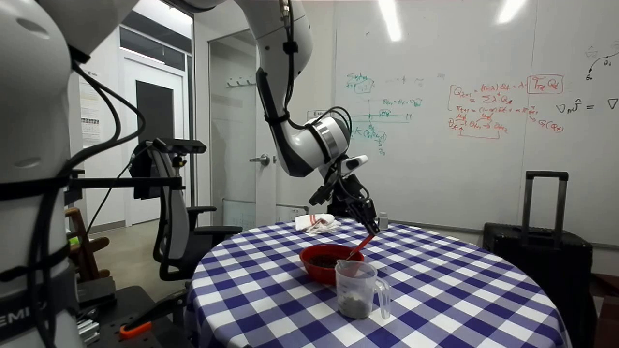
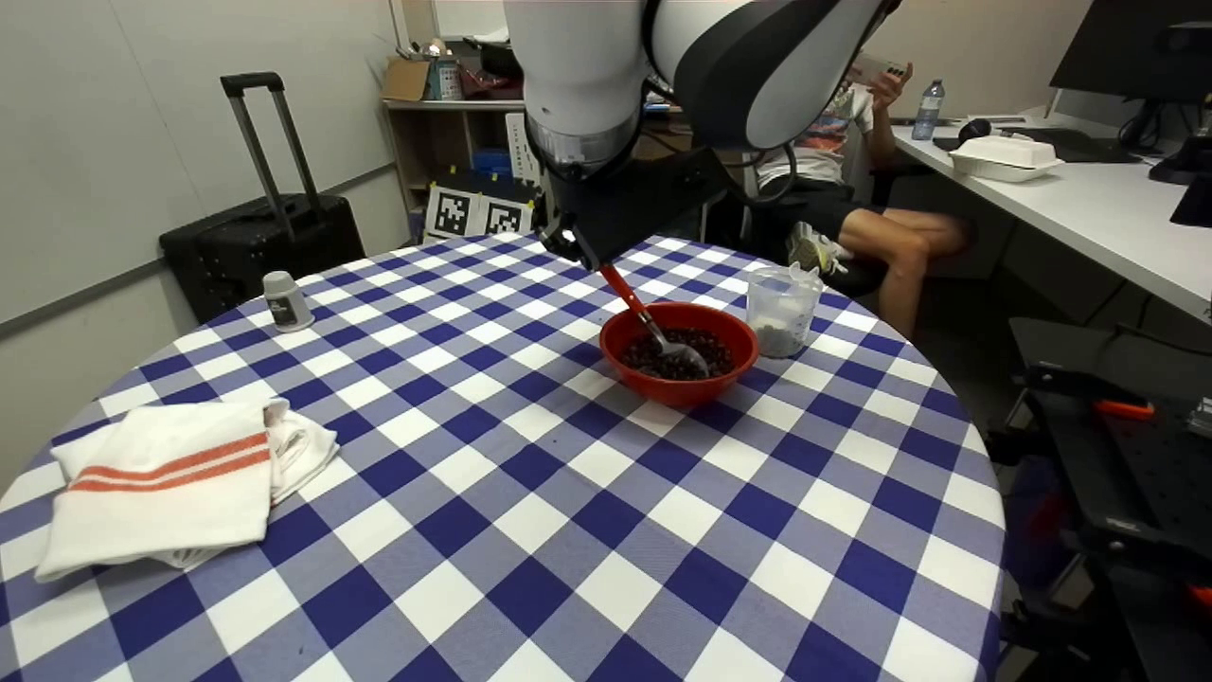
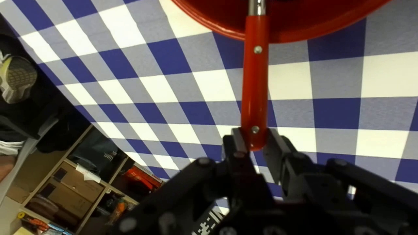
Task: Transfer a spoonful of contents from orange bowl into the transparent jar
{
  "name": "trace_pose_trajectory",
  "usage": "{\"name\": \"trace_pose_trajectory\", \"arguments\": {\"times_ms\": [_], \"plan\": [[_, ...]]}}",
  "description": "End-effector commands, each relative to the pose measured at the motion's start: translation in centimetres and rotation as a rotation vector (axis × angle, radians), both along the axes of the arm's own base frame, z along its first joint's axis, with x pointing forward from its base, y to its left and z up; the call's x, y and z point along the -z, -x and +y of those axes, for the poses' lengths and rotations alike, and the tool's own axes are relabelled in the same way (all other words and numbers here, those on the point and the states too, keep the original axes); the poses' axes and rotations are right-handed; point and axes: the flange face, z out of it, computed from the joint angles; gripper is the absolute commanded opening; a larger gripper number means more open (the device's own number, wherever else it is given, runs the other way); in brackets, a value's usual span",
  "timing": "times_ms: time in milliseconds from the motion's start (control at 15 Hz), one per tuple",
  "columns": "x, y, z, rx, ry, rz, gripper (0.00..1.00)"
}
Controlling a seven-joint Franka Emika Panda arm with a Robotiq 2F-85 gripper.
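The orange bowl, red-orange and low, shows in both exterior views (image 1: 316,276) (image 2: 674,390), with dark bean-like contents (image 2: 712,349). Its rim shows at the top of the wrist view (image 3: 303,32). The transparent jar, a clear jug with a handle, stands close beside the bowl in both exterior views (image 1: 353,285) (image 2: 782,301) with grey-looking contents at its bottom; it is out of the wrist view. My gripper (image 3: 254,138) (image 1: 374,232) (image 2: 598,261) is shut on the end of the spoon's red handle (image 3: 255,88) (image 2: 625,292) (image 1: 361,244). The spoon slants down; its metal head (image 2: 684,356) rests in the contents.
A folded white towel with red stripes (image 2: 180,483) (image 1: 316,222) and a small grey-white bottle (image 2: 286,303) (image 1: 383,221) stand on the round table with its checked cloth (image 1: 449,285). A black suitcase (image 1: 537,270) stands behind the table. A person (image 2: 833,189) sits beyond it.
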Motion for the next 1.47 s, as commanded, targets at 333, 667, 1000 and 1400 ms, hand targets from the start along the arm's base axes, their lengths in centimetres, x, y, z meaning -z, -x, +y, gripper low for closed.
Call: {"name": "trace_pose_trajectory", "arguments": {"times_ms": [333, 667, 1000, 1400], "plan": [[-2.9, 0.7, -0.6, -0.080, -0.142, 0.026, 0.05], [-3.1, 0.7, -0.6, -0.124, -0.251, 0.074, 0.05], [-4.1, 0.8, -0.6, -0.206, -0.342, 0.116, 0.05], [-7.7, 1.7, -0.7, -0.321, -0.428, 0.123, 0.05]]}}
